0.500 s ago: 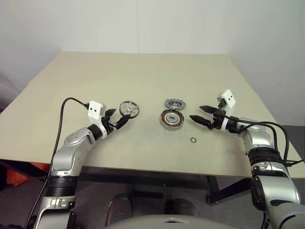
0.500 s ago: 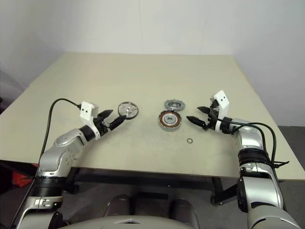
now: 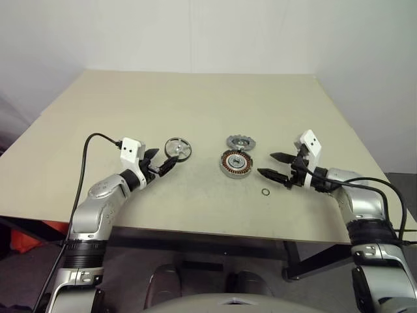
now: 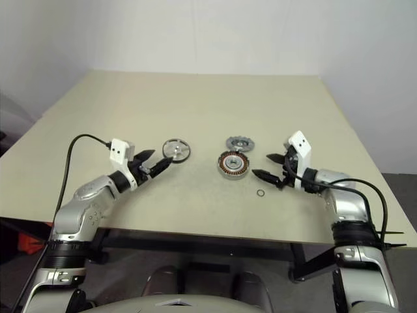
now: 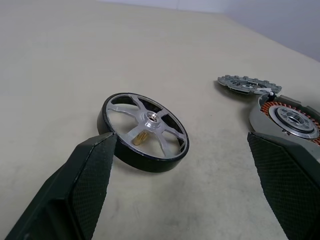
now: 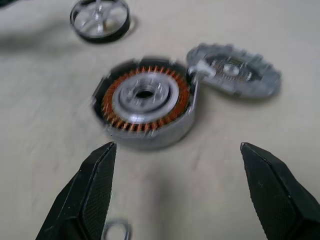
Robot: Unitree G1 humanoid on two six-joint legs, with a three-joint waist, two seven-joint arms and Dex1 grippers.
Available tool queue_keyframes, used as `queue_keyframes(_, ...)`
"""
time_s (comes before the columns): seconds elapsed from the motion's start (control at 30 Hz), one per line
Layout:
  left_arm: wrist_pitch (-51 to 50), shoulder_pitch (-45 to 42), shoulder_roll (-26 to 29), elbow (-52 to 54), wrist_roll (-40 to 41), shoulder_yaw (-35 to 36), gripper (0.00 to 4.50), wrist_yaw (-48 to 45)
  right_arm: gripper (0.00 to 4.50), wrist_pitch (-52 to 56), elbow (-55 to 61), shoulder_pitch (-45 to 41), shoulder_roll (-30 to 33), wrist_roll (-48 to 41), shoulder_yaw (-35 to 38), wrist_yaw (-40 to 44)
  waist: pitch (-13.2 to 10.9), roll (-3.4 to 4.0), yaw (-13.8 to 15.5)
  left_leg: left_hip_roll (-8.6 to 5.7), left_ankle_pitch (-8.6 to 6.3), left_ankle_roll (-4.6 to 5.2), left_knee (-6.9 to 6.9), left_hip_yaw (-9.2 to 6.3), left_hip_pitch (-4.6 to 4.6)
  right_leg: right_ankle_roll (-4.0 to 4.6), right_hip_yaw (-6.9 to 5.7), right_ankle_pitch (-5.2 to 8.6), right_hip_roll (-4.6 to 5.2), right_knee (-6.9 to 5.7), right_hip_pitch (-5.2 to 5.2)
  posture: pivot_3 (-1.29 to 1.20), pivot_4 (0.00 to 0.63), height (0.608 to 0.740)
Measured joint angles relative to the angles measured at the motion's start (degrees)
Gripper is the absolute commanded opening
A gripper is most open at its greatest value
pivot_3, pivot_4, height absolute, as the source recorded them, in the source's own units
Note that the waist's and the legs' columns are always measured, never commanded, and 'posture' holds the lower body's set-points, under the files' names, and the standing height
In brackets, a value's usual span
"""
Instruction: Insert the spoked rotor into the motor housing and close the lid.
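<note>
A: Movement on the right side, mainly. The right gripper (image 3: 275, 165) sits lower and closer to the table (image 3: 195, 98) than half a second ago, its tips now pointing at the motor housing (image 3: 236, 163) from just beside it. The left gripper (image 3: 158, 164) looks unchanged.

B: What does that mean for the job?

A: My guess is the right arm is going for the small ring while the left waits by the spoked rotor (image 3: 177, 149). Nothing has been inserted yet; the copper windings are open to view in the right wrist view.

B: Jaws?

A: Both spread wide and empty. In the left wrist view the rotor (image 5: 146, 132) lies just ahead of the fingers, nearer one pad (image 5: 85, 185), which is almost at its dark rim; I cannot tell whether they touch. It rests tilted on the table, hub pin pointing down.

B: And the right?

A: The housing (image 6: 145, 102) lies just beyond its fingertips (image 6: 92, 185), centred between them, not touched. The lid (image 6: 234, 70) rests against the far edge of the housing, tilted a little, notched rim visible. A small ring (image 3: 265, 192) lies on the table just below the right gripper, close to one finger.

B: So the lid waits.

A: Yes, ring first, by the look of it.
</note>
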State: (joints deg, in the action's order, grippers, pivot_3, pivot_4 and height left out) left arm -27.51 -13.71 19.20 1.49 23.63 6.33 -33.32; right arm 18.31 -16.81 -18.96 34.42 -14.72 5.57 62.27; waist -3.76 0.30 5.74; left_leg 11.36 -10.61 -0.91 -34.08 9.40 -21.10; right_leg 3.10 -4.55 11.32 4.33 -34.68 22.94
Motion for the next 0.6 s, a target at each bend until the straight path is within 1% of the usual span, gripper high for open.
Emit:
queue_keyframes(0.13,0.0,-0.07,0.07,-0.16,0.0,-0.03,4.47,-0.22,4.5,0.57,3.54,3.18,3.63,0.43,-1.73,1.64,0.0,0.0,-0.01,0.01,0.0,-0.01,0.0,0.0,0.05,-0.02,0.0,0.01,0.0,0.0,-0.02,0.0,0.0,0.74)
queue_keyframes(0.2,0.0,-0.11,0.09,-0.28,0.0,-0.03,4.47,-0.24,4.5,0.53,4.93,4.57,4.47,1.12,-2.55,1.97,0.0,0.0,-0.07,0.01,0.0,-0.01,0.0,0.0,0.06,-0.03,0.0,0.01,0.0,0.02,-0.03,0.0,0.0,0.74)
queue_keyframes(0.37,0.0,-0.12,0.11,-0.35,0.0,-0.05,4.47,-0.28,4.5,0.58,8.42,7.67,4.79,1.71,-5.19,1.93,0.0,0.0,-0.11,0.0,0.0,0.0,0.0,-0.01,0.04,-0.04,0.0,0.02,0.0,0.08,-0.03,0.0,0.0,0.74)
queue_keyframes(0.6,-0.02,-0.11,0.11,-0.39,0.0,-0.09,4.47,-0.27,4.5,0.17,9.49,8.87,5.35,2.41,-6.29,1.43,0.0,0.0,-0.1,0.0,0.0,0.0,0.0,-0.09,0.04,-0.05,-0.01,0.02,0.0,0.13,-0.05,0.0,0.0,0.74)
